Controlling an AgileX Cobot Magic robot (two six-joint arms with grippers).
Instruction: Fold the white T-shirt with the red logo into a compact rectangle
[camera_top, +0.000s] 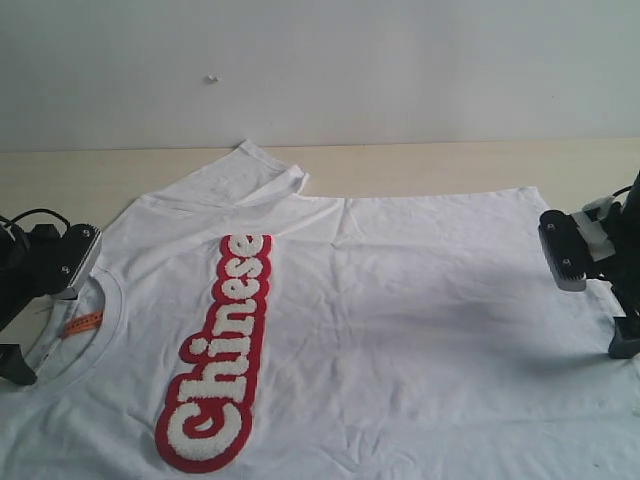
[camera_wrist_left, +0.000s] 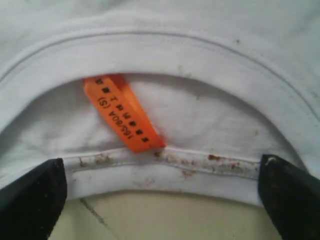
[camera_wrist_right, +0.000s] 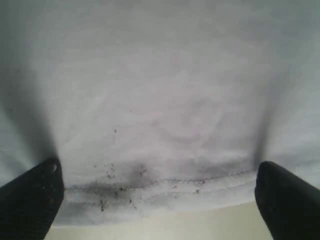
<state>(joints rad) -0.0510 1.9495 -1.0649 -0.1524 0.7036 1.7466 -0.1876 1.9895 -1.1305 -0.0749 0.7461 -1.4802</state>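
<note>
- Lying flat, the white T-shirt (camera_top: 400, 330) fills your exterior frame's lower half, spread for folding.
- Its red logo (camera_top: 222, 350) sits lower left, face up.
- Your left gripper (camera_wrist_left: 160, 200), at the left edge, gapes over the collar (camera_wrist_left: 225, 167); your right gripper (camera_wrist_right: 160, 200), at the right edge, gapes over the hem (camera_wrist_right: 210, 181), ready to pinch.

One T-shirt (camera_top: 400, 330) is lying on one table (camera_top: 450, 165), bearing one logo (camera_top: 225, 350) and one orange tag (camera_top: 82, 324). Two grippers are showing, one left gripper (camera_wrist_left: 160, 200) and one right gripper (camera_wrist_right: 160, 200), each presenting two black fingers (camera_wrist_left: 30, 200). One speck (camera_top: 212, 77) is sitting on one wall (camera_top: 400, 70).
</note>
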